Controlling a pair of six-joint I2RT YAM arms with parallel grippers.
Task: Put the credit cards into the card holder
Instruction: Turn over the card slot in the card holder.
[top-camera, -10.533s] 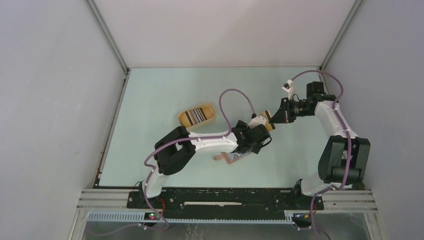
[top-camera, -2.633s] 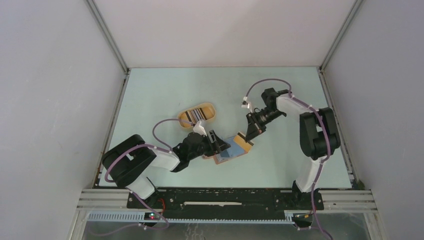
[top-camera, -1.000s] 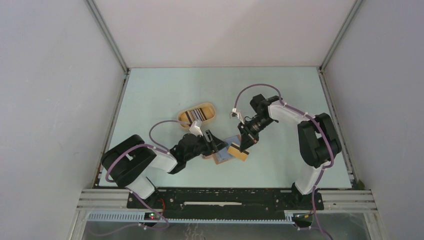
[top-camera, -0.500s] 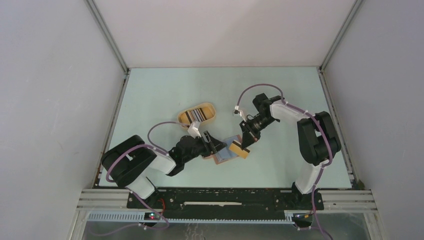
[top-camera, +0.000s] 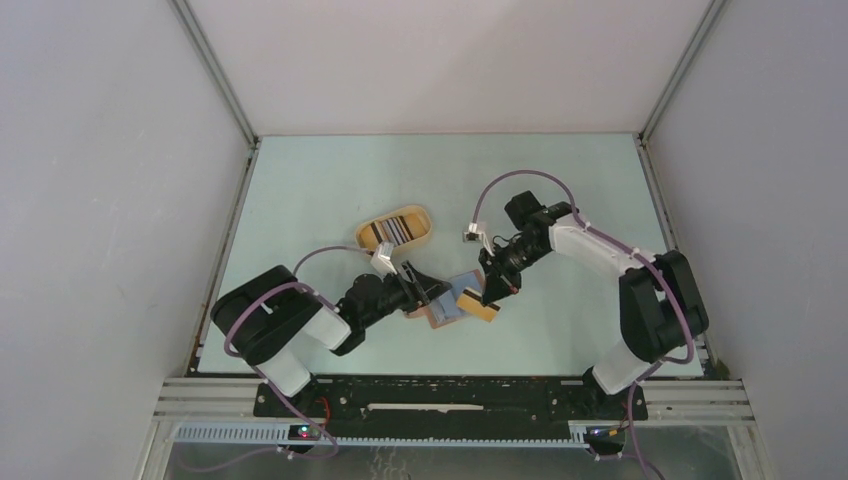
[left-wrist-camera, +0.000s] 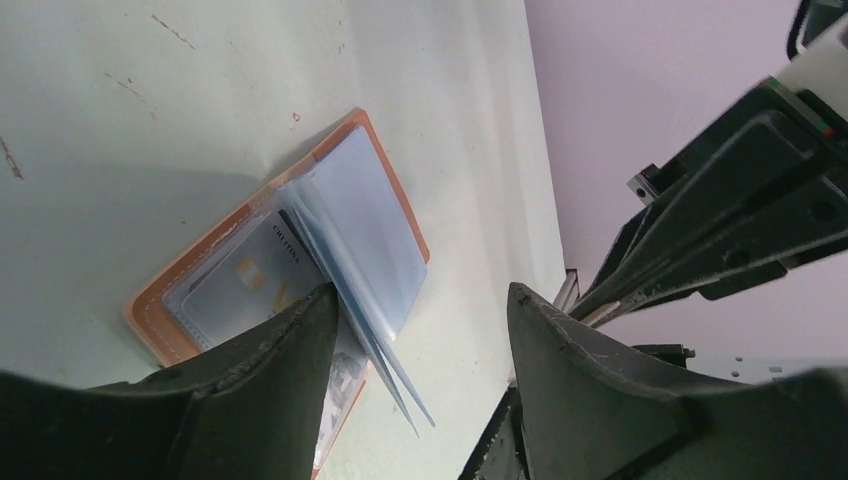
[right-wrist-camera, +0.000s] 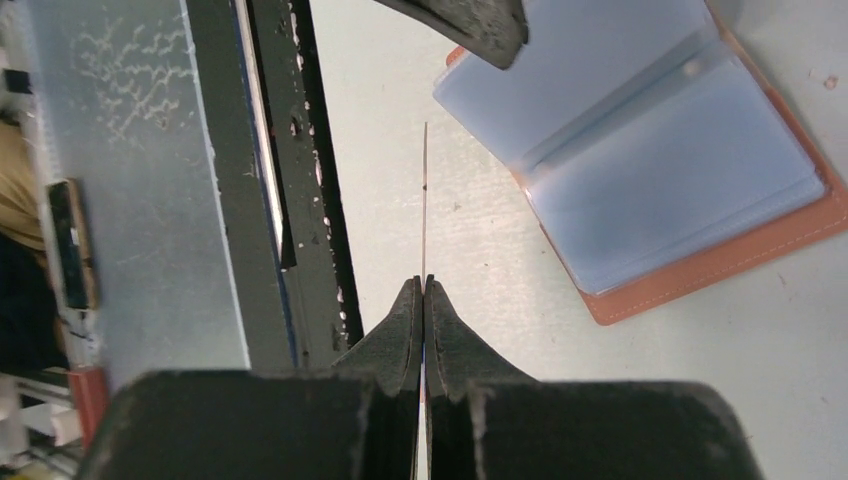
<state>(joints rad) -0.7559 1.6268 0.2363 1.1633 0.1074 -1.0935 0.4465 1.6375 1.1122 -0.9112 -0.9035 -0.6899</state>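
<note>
Lying open near the middle of the tabletop (top-camera: 330, 180), the card holder (top-camera: 450, 305) is fanning its clear sleeves (left-wrist-camera: 365, 225) between the two arms, with one card (left-wrist-camera: 250, 278) showing inside a sleeve. The left gripper (left-wrist-camera: 420, 305) is sitting part open, one of its fingers over the holder's near edge. The right gripper (right-wrist-camera: 424, 288) is pinching a credit card (right-wrist-camera: 424, 190) edge-on just beside the holder, while striped cards (top-camera: 390, 232) are resting in the oval tray (top-camera: 424, 222) behind.
</note>
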